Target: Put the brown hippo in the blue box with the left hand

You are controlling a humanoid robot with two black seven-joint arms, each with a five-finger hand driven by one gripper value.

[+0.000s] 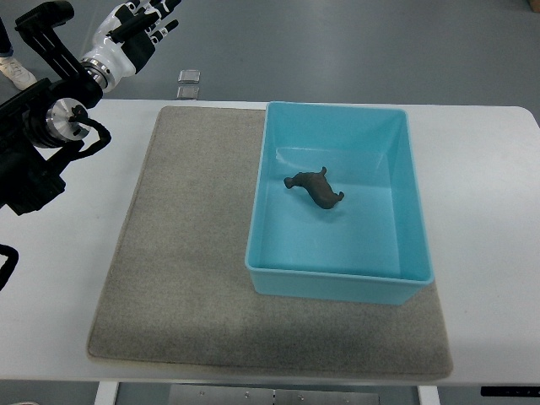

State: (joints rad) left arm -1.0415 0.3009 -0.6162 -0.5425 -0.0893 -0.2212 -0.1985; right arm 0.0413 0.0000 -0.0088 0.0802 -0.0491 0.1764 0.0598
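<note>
The brown hippo [315,187] lies on the floor of the blue box [337,283], near its middle, a little toward the far side. The blue box stands on the right half of a grey mat [186,253]. My left hand [139,29] is raised at the top left, beyond the table's far edge and well away from the box. Its fingers are relaxed and hold nothing. My right arm is out of view.
The mat lies on a white table [489,219]. A small grey object [189,83] lies on the floor beyond the table's far edge. A person's shoe [15,72] shows at the top left corner. My left arm's black body [34,160] hangs over the table's left edge.
</note>
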